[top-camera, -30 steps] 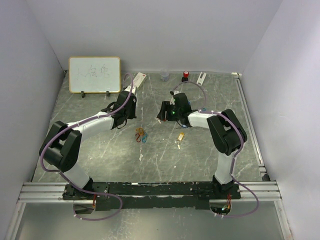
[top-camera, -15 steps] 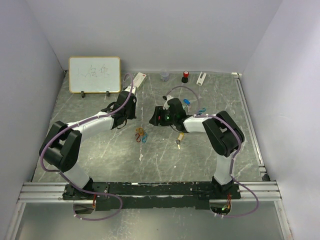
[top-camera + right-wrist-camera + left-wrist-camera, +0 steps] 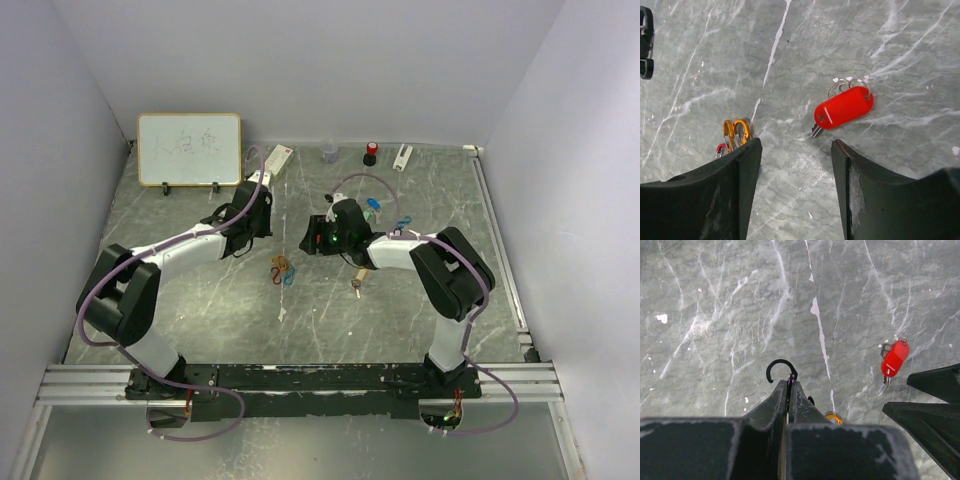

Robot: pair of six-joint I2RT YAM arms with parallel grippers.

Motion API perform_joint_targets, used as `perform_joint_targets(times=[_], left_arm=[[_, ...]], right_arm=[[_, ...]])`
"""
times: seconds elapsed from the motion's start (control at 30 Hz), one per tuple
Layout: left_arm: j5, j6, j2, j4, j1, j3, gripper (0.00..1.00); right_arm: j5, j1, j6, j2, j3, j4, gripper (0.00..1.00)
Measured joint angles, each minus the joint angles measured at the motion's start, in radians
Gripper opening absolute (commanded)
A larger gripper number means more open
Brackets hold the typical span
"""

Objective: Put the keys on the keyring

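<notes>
Left gripper [image 3: 789, 387]: jaws pinching black hook [image 3: 781, 371] at their tips. Right gripper [image 3: 796, 150]: jaws spread, red-tagged key [image 3: 843, 107] just beyond them. Step: fetching key. Next: lower, close on tag.

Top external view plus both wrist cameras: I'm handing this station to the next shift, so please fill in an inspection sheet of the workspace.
surface: grey marbled table, with white scratches and chips.
job's things: red-tagged key lies flat ahead of the right fingers; yellow-tagged key and blue-tagged key lie loose.
clutter: carabiner clips mid-table; small items along the back edge.
grippers: left gripper shut on a black hook; right gripper open, holding nothing.
cables: purple cables loop along both arms.
surroundings: whiteboard at the back left; plain walls.
</notes>
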Motion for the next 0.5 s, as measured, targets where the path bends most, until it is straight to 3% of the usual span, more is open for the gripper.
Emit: perform_joint_targets(times=[0.3, 0.5], left_arm=[[0.000, -0.002, -0.004, 0.000, 0.000, 0.000, 0.07], [0.001, -0.003, -0.004, 0.000, 0.000, 0.000, 0.07]], right_arm=[[0.099, -0.013, -0.071, -0.092, -0.005, -0.066, 0.57], [0.065, -0.103, -0.107, -0.069, -0.005, -0.070, 0.57]])
